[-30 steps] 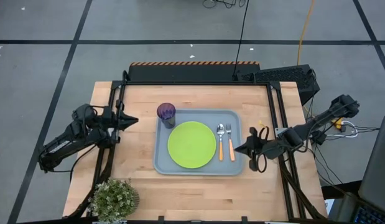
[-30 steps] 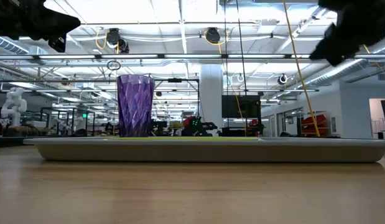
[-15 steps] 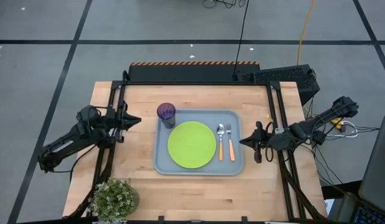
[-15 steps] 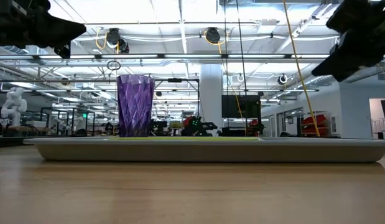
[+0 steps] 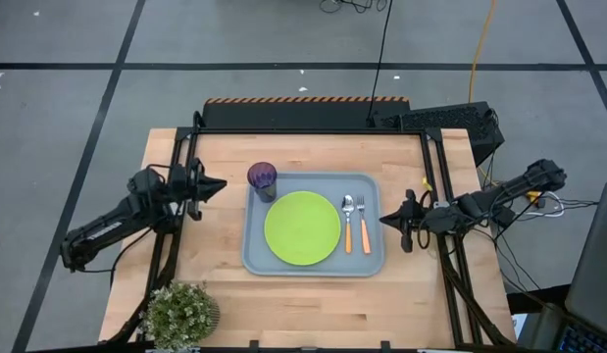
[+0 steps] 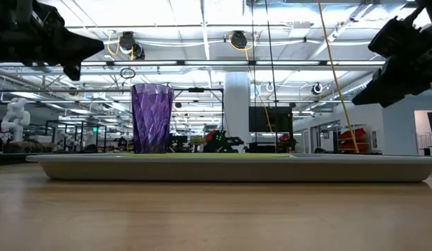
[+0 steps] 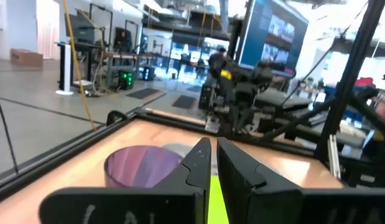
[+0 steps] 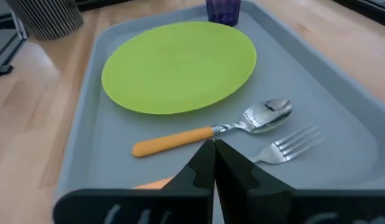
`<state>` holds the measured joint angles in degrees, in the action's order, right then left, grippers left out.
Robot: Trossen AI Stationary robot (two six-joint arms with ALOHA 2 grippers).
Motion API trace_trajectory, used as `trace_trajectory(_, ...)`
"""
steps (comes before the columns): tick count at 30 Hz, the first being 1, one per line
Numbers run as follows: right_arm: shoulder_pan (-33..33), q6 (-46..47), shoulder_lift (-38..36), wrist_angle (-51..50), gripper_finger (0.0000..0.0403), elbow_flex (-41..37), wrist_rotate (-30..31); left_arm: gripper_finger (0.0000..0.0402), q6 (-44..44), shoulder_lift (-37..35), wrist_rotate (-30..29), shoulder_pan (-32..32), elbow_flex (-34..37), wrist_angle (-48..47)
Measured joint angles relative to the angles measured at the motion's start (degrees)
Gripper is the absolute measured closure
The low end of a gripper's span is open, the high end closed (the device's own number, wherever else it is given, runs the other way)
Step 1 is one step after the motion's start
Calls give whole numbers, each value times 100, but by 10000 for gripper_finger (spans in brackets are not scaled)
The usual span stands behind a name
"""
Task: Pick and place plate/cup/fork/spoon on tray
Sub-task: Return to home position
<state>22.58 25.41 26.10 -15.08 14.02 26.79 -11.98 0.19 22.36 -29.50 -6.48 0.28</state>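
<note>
The grey-blue tray (image 5: 259,257) lies in the middle of the table. On it rest the lime-green plate (image 5: 302,227), the purple cup (image 5: 262,179) standing upright at its far left corner, and the spoon (image 5: 348,222) and fork (image 5: 362,222) side by side on its right, heads toward the far edge. My left gripper (image 5: 221,183) hovers shut, left of the cup (image 7: 142,165), pointing at it. My right gripper (image 5: 384,218) hovers shut just off the tray's right rim, tipped down toward the fork (image 8: 285,148) and spoon (image 8: 211,132).
A potted plant (image 5: 180,314) stands at the table's near left corner. Black frame rails run along the table's left, right and far sides (image 5: 303,129). Bare wood lies in front of the tray (image 6: 216,216).
My right gripper has drawn back from over the tray's right edge toward the table's right side and sunk lower. My left gripper has come down and edged toward the cup. Both have stayed shut. Nothing on the tray has moved.
</note>
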Motion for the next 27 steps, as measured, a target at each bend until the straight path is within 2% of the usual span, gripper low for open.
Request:
trace_trajectory(4,-14,41,-201,-7,403,-157,-3,371,-161,0,-117,134,115,240)
trace_trajectory(10,-14,68,-440,-96,403,-209,-3,371,-163,0,-793,599,263,283)
trace_trajectory(19,-15,92,-574,-327,403,-209,38,371,254,0,-1662,1348,284,304)
trace_trajectory(27,-16,128,-737,-56,403,-485,167,371,646,0,-2124,1821,284,268)
